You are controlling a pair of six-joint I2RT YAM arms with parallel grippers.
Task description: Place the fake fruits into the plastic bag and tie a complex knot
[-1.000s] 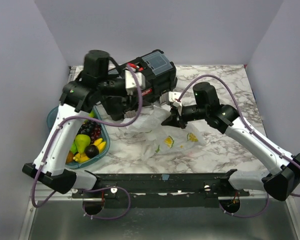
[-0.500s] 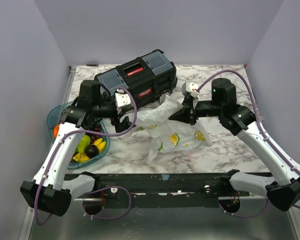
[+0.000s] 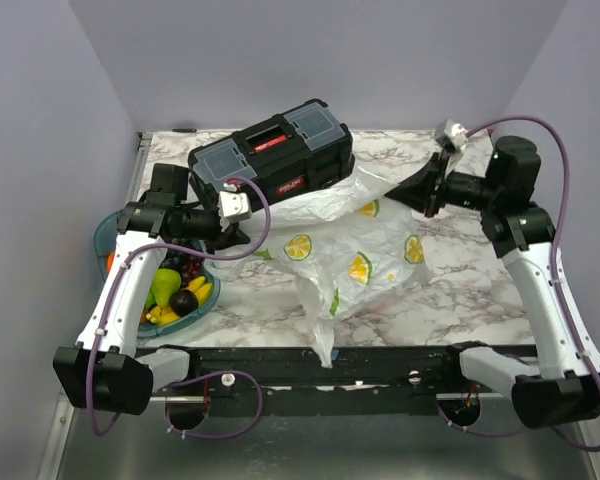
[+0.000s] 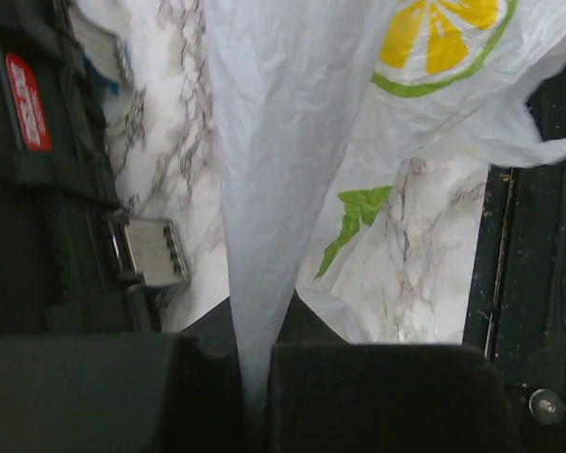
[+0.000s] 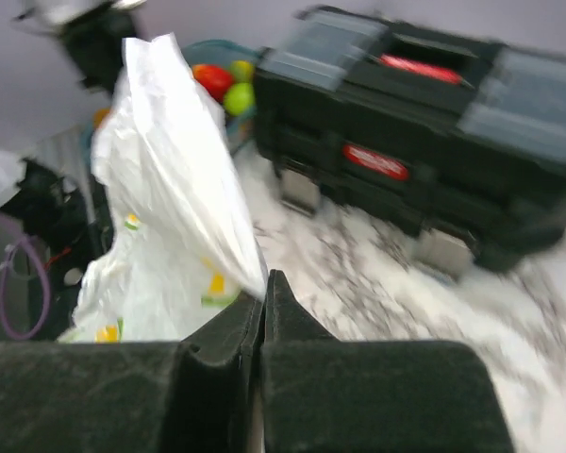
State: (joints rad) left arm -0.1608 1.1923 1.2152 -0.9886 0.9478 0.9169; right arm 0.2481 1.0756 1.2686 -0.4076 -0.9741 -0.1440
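Left gripper (image 4: pixel 255 363): jaws are clamped on a gathered strip of the bag (image 4: pixel 283 142); the pinch line itself lies in shadow. Right gripper (image 5: pixel 263 302): jaws are clamped on another edge of the bag; this view is blurred. The bag is held between the two grippers above the table (image 3: pixel 450 290), with one end drooping over the near edge. Its interior cannot be seen. The fruits (image 3: pixel 175 285) lie in the tray (image 3: pixel 102 235) at the left, partly hidden by the left arm. The toolbox (image 3: pixel 275 160) stands behind the bag; whether they touch cannot be determined.
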